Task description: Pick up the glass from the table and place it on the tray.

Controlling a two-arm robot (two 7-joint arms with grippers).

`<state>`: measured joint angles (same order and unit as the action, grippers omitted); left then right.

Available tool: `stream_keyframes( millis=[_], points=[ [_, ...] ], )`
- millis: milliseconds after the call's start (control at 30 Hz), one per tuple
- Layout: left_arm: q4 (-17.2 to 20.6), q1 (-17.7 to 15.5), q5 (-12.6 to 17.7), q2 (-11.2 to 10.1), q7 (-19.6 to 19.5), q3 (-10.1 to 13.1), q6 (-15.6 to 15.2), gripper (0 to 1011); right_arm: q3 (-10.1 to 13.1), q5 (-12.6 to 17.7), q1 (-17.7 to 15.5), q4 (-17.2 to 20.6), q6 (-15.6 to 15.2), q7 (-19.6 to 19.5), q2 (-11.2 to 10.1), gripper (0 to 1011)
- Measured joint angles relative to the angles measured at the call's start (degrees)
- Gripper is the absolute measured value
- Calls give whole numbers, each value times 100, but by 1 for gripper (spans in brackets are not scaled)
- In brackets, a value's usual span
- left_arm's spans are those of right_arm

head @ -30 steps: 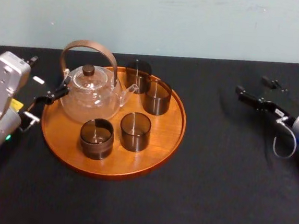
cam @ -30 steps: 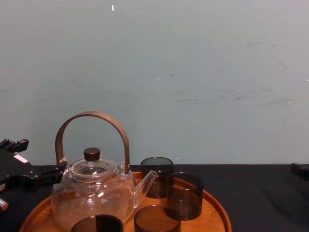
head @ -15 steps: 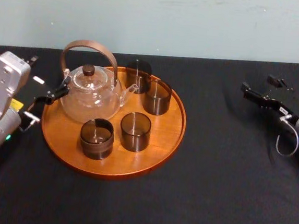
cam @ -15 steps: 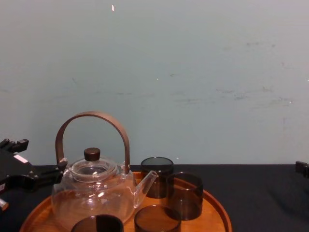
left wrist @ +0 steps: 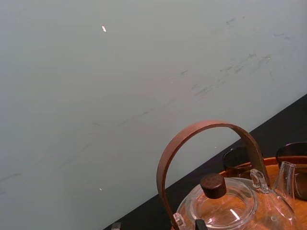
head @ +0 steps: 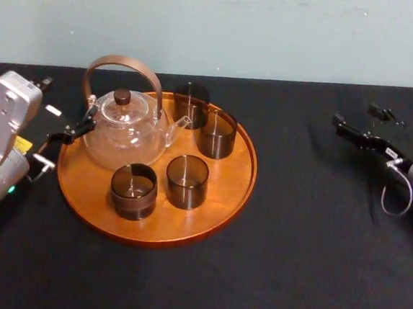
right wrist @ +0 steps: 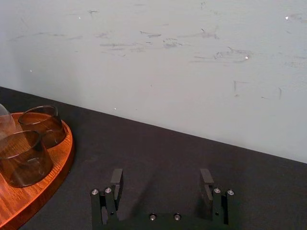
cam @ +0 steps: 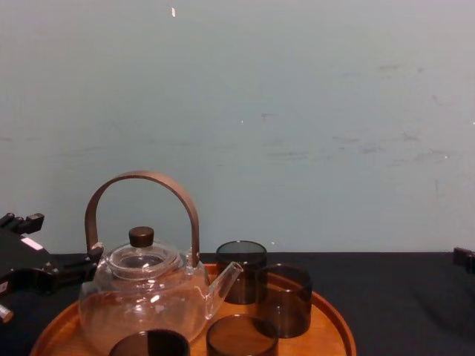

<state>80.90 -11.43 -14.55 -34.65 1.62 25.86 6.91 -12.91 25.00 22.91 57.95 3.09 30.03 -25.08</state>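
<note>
The black table carries everything, and the right gripper hangs low over its right part, with its two fingers wide apart and nothing between them. Well apart from this gripper, on its left side, lies the round wooden tray. The glass teapot with the brown arched handle stands on the part of the tray that is farthest from the right gripper. It is just beside the left gripper, which waits at the left rim of the tray; that one is open too. Four smoky glasses stand upright on the tray: the back glass by the spout, the second glass touching or almost touching it and nearest to the right gripper, the front glass, and the last glass in front of the teapot. Every glass I can see is already inside the rim, so I judge that the placing step is done and the task is at its end or very near it. The next move, I think, calls only for bringing the empty right gripper to rest. Nothing stands in its way there, and only a reach back toward the tray could knock the closely packed glasses.
</note>
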Motion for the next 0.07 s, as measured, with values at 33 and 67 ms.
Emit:
stream_keyframes(
  millis=[33,67],
  points=[
    [0,0,0,0,0,0,0,1001,0,0,0,1,-1,1,-1,1002],
    [0,0,0,0,0,0,0,1002,0,0,0,1,-1,2,-1,1002]
  ],
)
